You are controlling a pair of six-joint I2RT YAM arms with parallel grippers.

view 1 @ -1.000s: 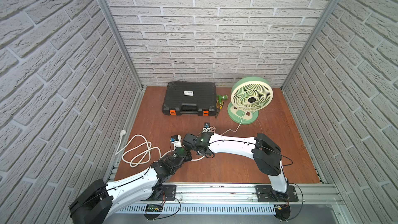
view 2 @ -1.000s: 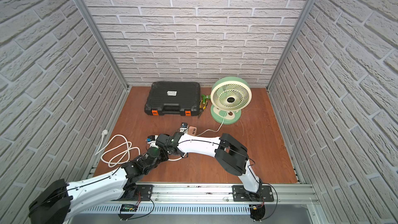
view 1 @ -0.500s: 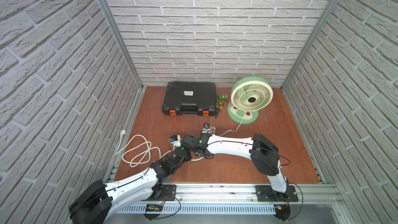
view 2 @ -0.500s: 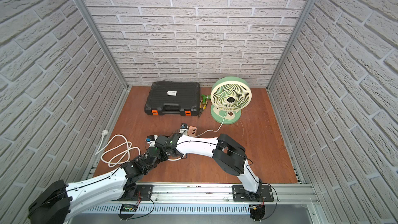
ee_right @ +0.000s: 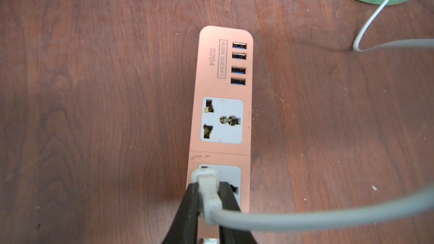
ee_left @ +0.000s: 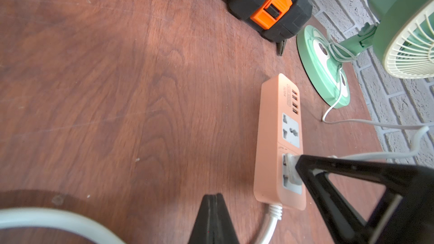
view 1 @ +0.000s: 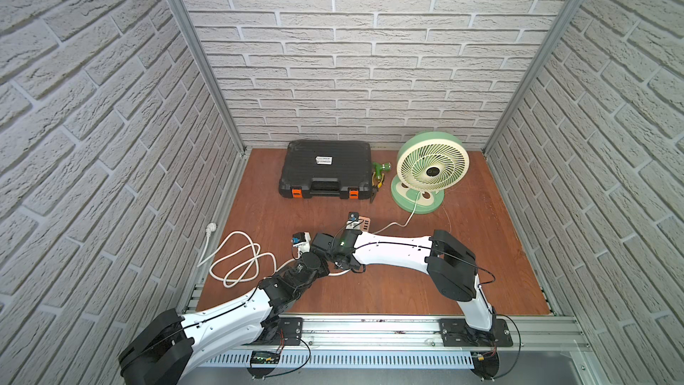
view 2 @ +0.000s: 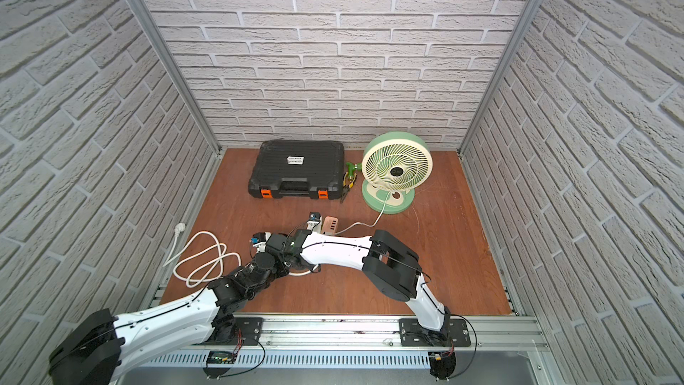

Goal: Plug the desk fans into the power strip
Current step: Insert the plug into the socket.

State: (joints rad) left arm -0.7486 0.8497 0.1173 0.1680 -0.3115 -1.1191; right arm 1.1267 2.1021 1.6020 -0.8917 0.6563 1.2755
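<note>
As the right gripper [ee_right: 207, 187] clamps it, the plug [ee_right: 205, 177] occupies a socket [ee_right: 231, 176].

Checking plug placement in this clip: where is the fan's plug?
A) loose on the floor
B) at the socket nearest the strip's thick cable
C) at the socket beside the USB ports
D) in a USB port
B: the right hand pinches the plug at the cable-end socket of the power strip; the other socket, beside the USB ports, is empty.

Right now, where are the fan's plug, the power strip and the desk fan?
plug [ee_right: 207, 187]: right wrist view, white body.
power strip [ee_right: 209, 85]: right wrist view, salmon top face.
desk fan [view 1: 432, 171]: a top view, grille hub.
</note>
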